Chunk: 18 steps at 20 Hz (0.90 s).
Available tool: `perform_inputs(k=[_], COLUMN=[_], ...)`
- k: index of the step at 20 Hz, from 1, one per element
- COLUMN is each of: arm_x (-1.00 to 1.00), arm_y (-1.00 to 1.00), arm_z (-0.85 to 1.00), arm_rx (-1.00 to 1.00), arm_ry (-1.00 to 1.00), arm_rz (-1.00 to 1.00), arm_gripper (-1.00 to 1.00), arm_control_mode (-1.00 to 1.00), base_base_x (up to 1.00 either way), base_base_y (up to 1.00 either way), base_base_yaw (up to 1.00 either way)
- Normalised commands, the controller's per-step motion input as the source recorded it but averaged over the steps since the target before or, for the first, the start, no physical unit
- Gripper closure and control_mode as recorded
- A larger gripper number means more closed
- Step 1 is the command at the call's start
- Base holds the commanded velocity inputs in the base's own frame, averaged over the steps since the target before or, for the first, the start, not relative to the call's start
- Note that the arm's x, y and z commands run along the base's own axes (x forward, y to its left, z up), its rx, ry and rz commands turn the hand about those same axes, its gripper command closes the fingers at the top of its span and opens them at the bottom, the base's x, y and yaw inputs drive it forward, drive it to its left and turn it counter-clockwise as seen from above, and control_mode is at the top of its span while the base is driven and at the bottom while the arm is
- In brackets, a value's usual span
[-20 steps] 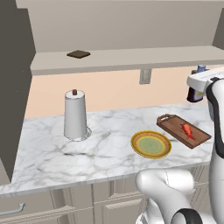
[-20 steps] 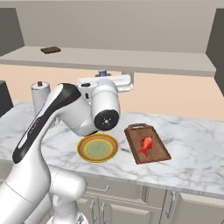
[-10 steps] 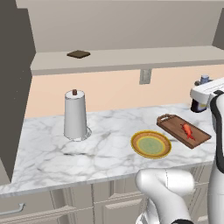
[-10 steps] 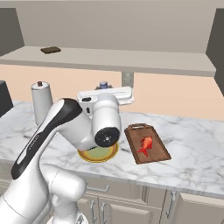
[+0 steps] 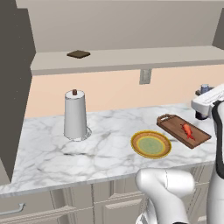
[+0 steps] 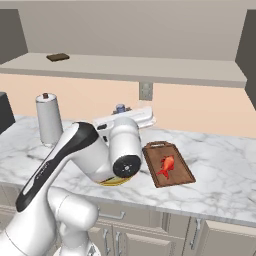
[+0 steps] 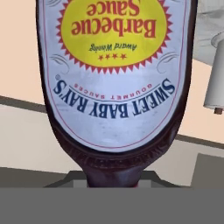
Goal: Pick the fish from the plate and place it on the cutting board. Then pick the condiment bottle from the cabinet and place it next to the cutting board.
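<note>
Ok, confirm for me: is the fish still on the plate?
No. In the left base view the fish lies on the cutting board, apart from the plate.

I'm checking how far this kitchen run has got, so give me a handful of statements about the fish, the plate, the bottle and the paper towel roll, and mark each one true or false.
1. The fish lies on the cutting board. True.
2. The plate holds the fish. False: the plate has nothing on it.
3. The gripper is shut on the condiment bottle. True: the bottle's label looms upside down in the hand view.
4. The paper towel roll lies on its side. False: it stands upright on the counter.
5. A small dark slab sits on the cabinet ledge. True.
</note>
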Motion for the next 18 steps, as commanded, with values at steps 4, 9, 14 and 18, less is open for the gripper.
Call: perform_inputs(k=[4,9,14,18], arm_x=[0.00,0.00,0.00,-0.02], arm_y=[-0.03,-0.08,-0.20,-0.14], arm_z=[-0.39,-0.59,-0.62,-0.32], arm_rx=[-0.16,-0.12,-0.11,-0.07], arm_ry=[0.00,0.00,0.00,0.00], arm_rz=[0.00,0.01,0.08,0.09], arm_gripper=[1.00,1.00,1.00,1.00], arm_control_mode=[-1.00,-1.00,-1.00,-1.00], base_base_x=[0.00,0.00,0.00,0.00], base_base_y=[0.00,0.00,0.00,0.00], base_base_yaw=[0.00,0.00,0.00,0.00])
